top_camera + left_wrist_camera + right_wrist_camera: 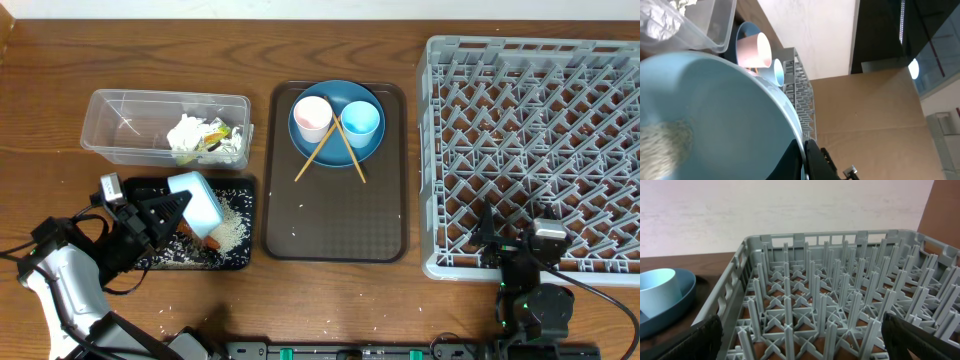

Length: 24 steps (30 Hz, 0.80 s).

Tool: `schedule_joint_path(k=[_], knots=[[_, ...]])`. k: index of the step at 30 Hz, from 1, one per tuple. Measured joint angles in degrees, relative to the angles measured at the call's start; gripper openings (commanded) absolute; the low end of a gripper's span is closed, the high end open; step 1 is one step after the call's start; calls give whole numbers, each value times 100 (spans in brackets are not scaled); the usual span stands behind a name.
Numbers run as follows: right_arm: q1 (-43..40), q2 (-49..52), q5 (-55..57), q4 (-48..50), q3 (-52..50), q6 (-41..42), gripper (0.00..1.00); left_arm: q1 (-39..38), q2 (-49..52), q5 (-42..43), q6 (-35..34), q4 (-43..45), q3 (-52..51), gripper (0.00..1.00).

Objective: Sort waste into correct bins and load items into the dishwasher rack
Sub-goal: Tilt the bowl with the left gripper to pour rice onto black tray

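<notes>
Bowl: the pale blue-white bowl point(203, 205) is tipped on its side above the black tray point(251, 240); the left wrist view shows a clump of rice inside it.
Left hand: the left hand point(178, 208) is clamped tight on the bowl's rim.
Black tray: loose rice grains point(232, 228) and a short orange carrot point(210, 241) lie in it.
Clear box: the clear box point(120, 125), just behind the black tray, holds the crumpled tissue point(190, 135) and the yellow-green wrapper point(215, 137).
Serving tray: the brown serving tray point(335, 215) carries the blue plate point(337, 92); on the plate are the pink cup point(312, 117), the light blue cup point(360, 120) and the crossed chopsticks point(322, 155).
Rack: the grey rack point(540, 130) stands at the right of the worktop point(330, 40).
Right hand: the right hand point(807, 347) is spread wide and holds nothing, at the rack's near edge.
</notes>
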Motion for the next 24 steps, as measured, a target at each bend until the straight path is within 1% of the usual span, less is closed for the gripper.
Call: schedule_joint_path(k=[4,9,14,17,21,24], knots=[[0,0,0,0,0,0,99,4,0,0,17,-334,0,6],[0,0,0,0,0,0,99,4,0,-7,92,-2,-11,6],[0,0,0,0,0,0,99,4,0,-7,138,-142,-13,6],[0,0,0,0,0,0,99,4,0,-4,149,-503,-20,6],[0,0,0,0,0,0,99,4,0,-4,144,-284,-24,6],[0,0,0,0,0,0,99,4,0,0,98,-527,-28,6]])
